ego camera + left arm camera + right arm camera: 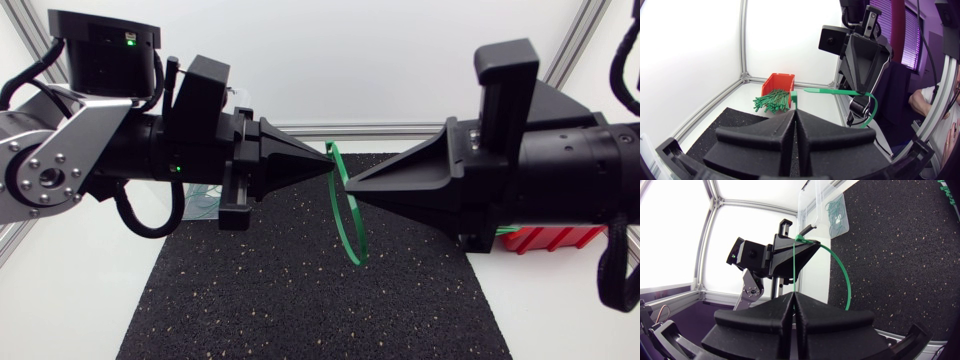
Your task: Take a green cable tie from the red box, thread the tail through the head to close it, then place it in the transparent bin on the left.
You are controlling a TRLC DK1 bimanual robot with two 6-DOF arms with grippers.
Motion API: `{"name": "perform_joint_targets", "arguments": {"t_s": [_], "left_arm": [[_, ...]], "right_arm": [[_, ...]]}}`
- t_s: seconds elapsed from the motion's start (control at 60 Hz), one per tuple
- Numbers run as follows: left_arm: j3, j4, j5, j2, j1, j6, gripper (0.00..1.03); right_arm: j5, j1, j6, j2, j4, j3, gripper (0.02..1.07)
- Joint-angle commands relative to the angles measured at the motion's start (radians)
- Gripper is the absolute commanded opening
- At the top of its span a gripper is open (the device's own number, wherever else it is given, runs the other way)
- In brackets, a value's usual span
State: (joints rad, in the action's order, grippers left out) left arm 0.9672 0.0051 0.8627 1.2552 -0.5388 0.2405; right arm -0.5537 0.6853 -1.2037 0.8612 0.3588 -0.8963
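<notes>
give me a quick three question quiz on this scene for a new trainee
1. True or false: the green cable tie lies flat on the mat.
2. Where is the red box? a) in the middle of the mat b) under the right arm c) on top of the left arm
3. Fill in: the clear bin already holds some ___ cable ties.
Key: 1 false, the left jaws and right jaws hold it in the air above the mat; 2 b; 3 green.
</notes>
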Motion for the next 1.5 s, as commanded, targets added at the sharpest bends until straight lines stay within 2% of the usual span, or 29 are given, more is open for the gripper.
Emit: {"name": "perform_joint_targets", "arguments": {"t_s": [0.0,0.633,1.183,1.333,1.483], "left_arm": [[0.011,0.009,0.002,-0.007,0.003,0.019,0.04],[0.021,0.004,-0.007,-0.014,0.005,0.016,0.04],[-0.024,-0.01,0.002,-0.013,-0.033,-0.007,0.04],[-0.013,-0.034,0.029,-0.011,-0.009,-0.024,0.04],[0.033,-0.114,0.058,-0.014,0.014,-0.046,0.04]], "right_arm": [[0.0,0.005,0.009,0.007,-0.014,0.027,0.07],[0.0,0.014,0.009,0.012,-0.018,0.033,0.07],[0.0,0.0,0.007,0.001,-0.014,0.022,0.07],[0.0,-0.007,0.006,-0.007,0.014,0.008,0.07],[0.005,-0.012,-0.014,-0.008,0.049,-0.015,0.07]]}}
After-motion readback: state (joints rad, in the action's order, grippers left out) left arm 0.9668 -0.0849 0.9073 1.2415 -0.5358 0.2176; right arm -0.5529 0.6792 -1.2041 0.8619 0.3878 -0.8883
